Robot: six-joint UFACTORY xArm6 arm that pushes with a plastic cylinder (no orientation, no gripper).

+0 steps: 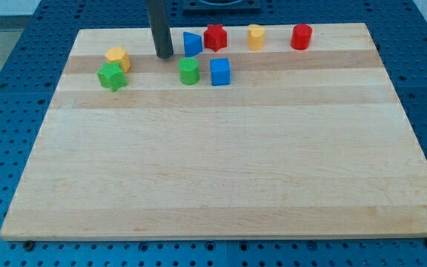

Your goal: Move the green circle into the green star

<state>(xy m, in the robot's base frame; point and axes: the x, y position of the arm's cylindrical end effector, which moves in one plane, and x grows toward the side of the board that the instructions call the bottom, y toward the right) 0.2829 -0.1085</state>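
The green circle [189,71] stands near the board's top, just left of a blue cube [220,72]. The green star [112,76] lies further to the view's left, touching a yellow block [117,58] above it. My tip [164,55] rests on the board above and to the left of the green circle, a short gap away, and to the right of the green star.
A blue triangle [192,44] and a red star [215,37] sit right of the rod at the top edge. A yellow block [256,36] and a red cylinder [301,36] lie further right. The wooden board [221,170] lies on a blue table.
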